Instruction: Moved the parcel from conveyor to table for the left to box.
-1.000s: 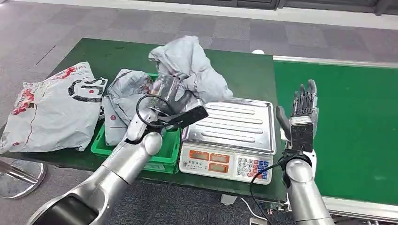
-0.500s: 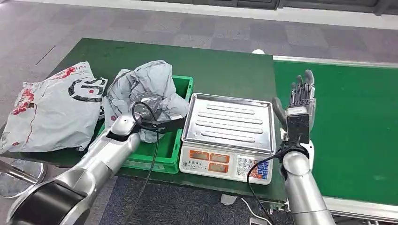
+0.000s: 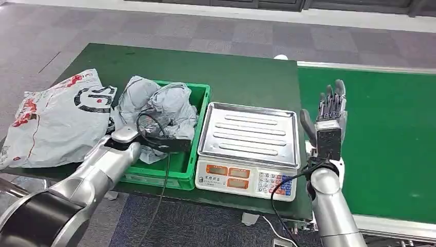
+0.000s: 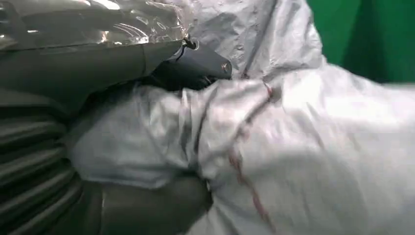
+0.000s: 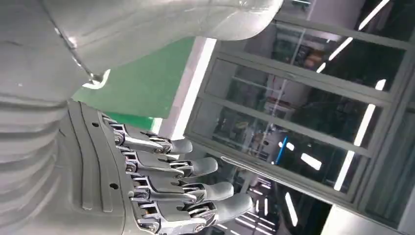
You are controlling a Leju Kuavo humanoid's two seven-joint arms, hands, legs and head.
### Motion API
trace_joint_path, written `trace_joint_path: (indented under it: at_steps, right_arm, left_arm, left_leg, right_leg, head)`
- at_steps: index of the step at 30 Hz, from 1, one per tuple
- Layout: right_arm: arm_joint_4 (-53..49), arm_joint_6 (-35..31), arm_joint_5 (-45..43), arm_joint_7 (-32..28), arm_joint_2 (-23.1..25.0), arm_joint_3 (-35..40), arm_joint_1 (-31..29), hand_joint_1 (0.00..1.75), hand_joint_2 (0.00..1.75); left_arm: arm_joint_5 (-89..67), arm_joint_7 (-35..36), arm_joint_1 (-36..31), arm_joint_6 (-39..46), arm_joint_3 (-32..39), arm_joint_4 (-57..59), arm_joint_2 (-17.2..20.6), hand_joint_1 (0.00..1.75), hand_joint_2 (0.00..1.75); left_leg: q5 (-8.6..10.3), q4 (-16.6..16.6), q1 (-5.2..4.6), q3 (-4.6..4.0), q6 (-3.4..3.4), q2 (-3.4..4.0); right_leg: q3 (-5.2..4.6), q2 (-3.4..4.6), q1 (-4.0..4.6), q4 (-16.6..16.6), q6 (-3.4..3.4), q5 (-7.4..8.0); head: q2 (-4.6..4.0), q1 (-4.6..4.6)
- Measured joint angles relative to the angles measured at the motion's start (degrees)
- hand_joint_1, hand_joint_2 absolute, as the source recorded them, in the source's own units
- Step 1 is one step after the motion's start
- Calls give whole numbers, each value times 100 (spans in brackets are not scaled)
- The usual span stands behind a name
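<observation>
The crumpled grey plastic parcel [image 3: 172, 108] is being released by the left hand [image 3: 169, 139] inside the green plastic crate [image 3: 198, 136] on the green table [image 3: 241, 77]. Beside the steel-topped scale [image 3: 249, 134], the right hand [image 3: 329, 116] is held upright with fingers straight and empty, before the green conveyor [image 3: 391, 134].

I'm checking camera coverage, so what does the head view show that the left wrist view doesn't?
Head view alone: the steel-topped weighing scale, the green plastic crate, the white printed mailer bag and the raised, empty right hand. Left wrist view alone: close-up creases and the dark fingers against the parcel. Both: the crumpled grey plastic parcel at the left hand.
</observation>
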Motion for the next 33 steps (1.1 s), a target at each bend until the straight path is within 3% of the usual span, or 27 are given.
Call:
trace_joint_path:
  at_steps: [7,13,18,33]
  right_arm:
    - [-64,15,59,86,-24,0,93,0,175]
    - [-317,81,221,236,-66,-4,316,0,175]
    - [-409,112,372,238,-98,-11,443,0,175]
    - [-424,477,402,494,-81,-11,447,0,175]
  left_arm:
    - [585,35,1,462,230,17,41,0,175]
    - [1940,-545,-10,1323,1203,-287,-89,0,175]
    - [2079,-643,150,2023,1705,-821,-319,0,175]
    - [2696,-456,371,1884,1760,-1666,-673,0,175]
  left_leg:
    - [6,0,1,2,-7,5]
    - [9,0,1,-3,-11,5]
    - [6,1,0,-15,-8,1]
    - [5,1,0,-24,-6,-2]
  right_leg:
    - [-8,7,1,3,-8,6]
    - [-18,8,1,4,-12,9]
    - [-19,6,0,3,-12,8]
    - [-26,3,1,3,-11,8]
  head:
    - [0,0]
    - [0,0]
    - [0,0]
    - [0,0]
